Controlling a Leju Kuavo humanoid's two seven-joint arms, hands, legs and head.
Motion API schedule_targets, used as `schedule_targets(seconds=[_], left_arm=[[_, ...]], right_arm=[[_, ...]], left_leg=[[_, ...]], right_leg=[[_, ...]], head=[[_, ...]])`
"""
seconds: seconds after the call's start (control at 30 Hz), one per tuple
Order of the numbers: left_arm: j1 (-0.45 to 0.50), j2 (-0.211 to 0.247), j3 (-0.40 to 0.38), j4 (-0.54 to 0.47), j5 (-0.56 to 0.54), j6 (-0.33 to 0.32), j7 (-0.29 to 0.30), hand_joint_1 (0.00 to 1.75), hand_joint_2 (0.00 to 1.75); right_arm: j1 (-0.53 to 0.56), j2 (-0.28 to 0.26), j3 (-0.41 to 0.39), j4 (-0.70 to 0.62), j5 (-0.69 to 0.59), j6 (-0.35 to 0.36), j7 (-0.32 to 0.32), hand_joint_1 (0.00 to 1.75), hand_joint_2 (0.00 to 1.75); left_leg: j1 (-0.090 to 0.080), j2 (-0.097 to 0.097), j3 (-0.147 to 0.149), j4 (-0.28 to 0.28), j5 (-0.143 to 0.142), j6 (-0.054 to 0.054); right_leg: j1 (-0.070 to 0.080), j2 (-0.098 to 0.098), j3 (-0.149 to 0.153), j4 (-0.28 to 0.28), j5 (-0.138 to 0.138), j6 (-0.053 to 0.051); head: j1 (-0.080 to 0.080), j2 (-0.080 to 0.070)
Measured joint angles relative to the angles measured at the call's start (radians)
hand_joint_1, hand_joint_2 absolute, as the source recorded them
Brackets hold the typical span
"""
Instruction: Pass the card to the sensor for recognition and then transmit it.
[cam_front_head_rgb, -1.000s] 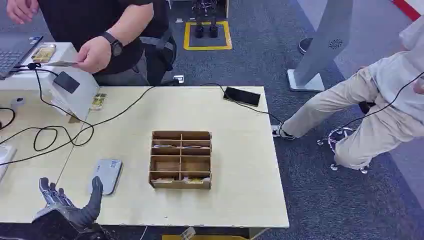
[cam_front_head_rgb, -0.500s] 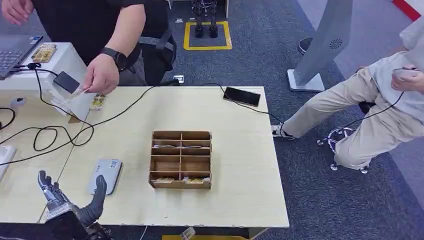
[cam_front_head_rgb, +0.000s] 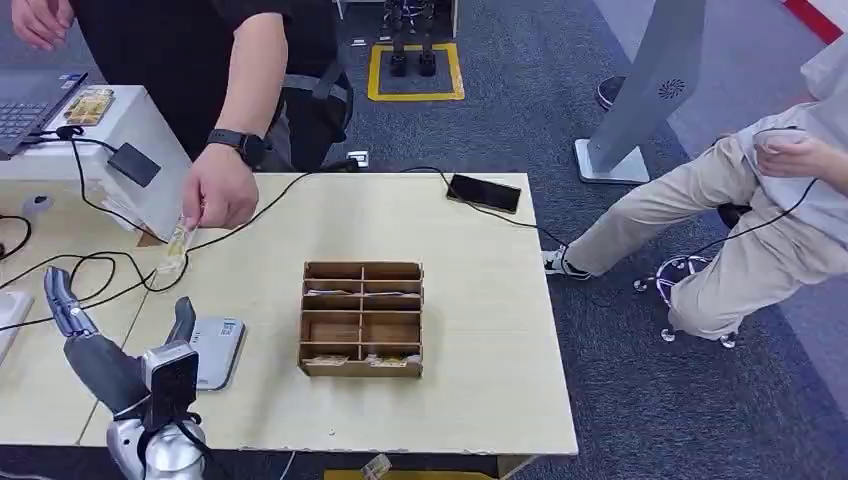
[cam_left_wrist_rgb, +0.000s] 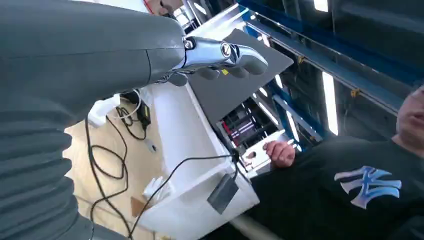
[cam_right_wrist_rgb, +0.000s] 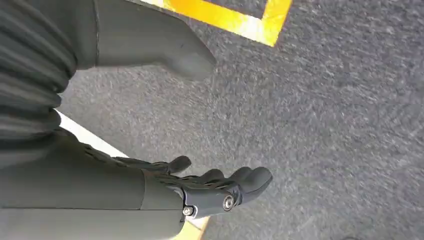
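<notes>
Reaching up over the near left corner of the table (cam_front_head_rgb: 480, 400), the left hand (cam_front_head_rgb: 100, 345) hangs with its fingers spread and nothing in them, thumb raised beside the grey sensor pad (cam_front_head_rgb: 212, 350) lying flat just past it. The right hand (cam_right_wrist_rgb: 200, 187) dangles over grey carpet, fingers loosely extended and holding nothing. Further out, a person's hand (cam_front_head_rgb: 220, 195) pinches the card (cam_front_head_rgb: 177, 245) by its upper end and lowers it toward the robot, so the card sits in the air between that hand and the robot's left hand, not yet touching it. To take it well, I'd say the left hand should rise under the card's free lower end, keep thumb and fingers apart until the card is between them, then close squarely on the flat faces clear of the black cables (cam_front_head_rgb: 100, 270). Beside the pad sits the wooden box (cam_front_head_rgb: 362, 318), divided into 8 compartments in 2 columns; some hold flat cards or slips, though which ones is hard to tell.
</notes>
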Motion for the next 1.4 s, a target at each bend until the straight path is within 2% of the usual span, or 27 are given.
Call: schedule_targets(seconds=[0.17,0.37,0.4,0.43,0.6,0.9,1.4], left_arm=[[-0.071,-0.004,0.054,0.039,-0.075,0.0,0.011,0.0,1.75],[-0.113,-0.01,0.093,0.071,-0.08,0.0,0.007,0.0,1.75],[-0.115,-0.01,0.094,0.075,-0.079,0.0,0.003,0.1,1.75],[-0.117,-0.011,0.094,0.079,-0.074,0.0,-0.001,1.71,1.75],[-0.119,-0.012,0.094,0.085,-0.076,0.0,-0.031,1.75,1.75],[-0.119,-0.012,0.094,0.086,-0.063,0.0,-0.048,1.75,1.75],[-0.119,-0.013,0.094,0.086,-0.017,0.0,-0.051,1.75,1.75]], right_arm=[[-0.006,-0.005,0.006,0.02,-0.013,0.0,-0.003,0.0,1.75],[-0.014,-0.01,0.02,0.039,-0.031,0.0,-0.003,0.0,1.75],[-0.014,-0.01,0.021,0.041,-0.031,0.0,-0.003,0.0,1.75],[-0.015,-0.01,0.022,0.042,-0.032,0.0,-0.003,0.0,1.75],[-0.016,-0.011,0.028,0.048,-0.041,0.0,-0.01,0.0,1.75],[-0.017,-0.012,0.03,0.054,-0.045,0.0,-0.012,0.0,1.75],[-0.017,-0.012,0.03,0.055,-0.057,0.0,-0.012,0.0,1.75]], left_leg=[[0.0,0.0,0.0,0.0,0.0,0.0],[0.0,0.0,0.0,0.0,0.0,0.0],[0.0,0.0,0.0,0.0,0.0,0.0],[0.0,0.0,0.0,0.0,0.0,0.0],[0.0,0.0,0.0,0.0,0.0,0.0],[0.0,0.0,0.0,0.0,0.0,0.0],[0.0,0.0,0.0,0.0,0.0,0.0]], right_leg=[[0.0,0.0,0.0,0.0,0.0,0.0],[0.0,0.0,0.0,0.0,0.0,0.0],[0.0,0.0,0.0,0.0,0.0,0.0],[0.0,0.0,0.0,0.0,0.0,0.0],[0.0,0.0,0.0,0.0,0.0,0.0],[0.0,0.0,0.0,0.0,0.0,0.0],[0.0,0.0,0.0,0.0,0.0,0.0]], head=[[0.0,0.0],[0.0,0.0],[0.0,0.0],[0.0,0.0],[0.0,0.0],[0.0,0.0],[0.0,0.0]])
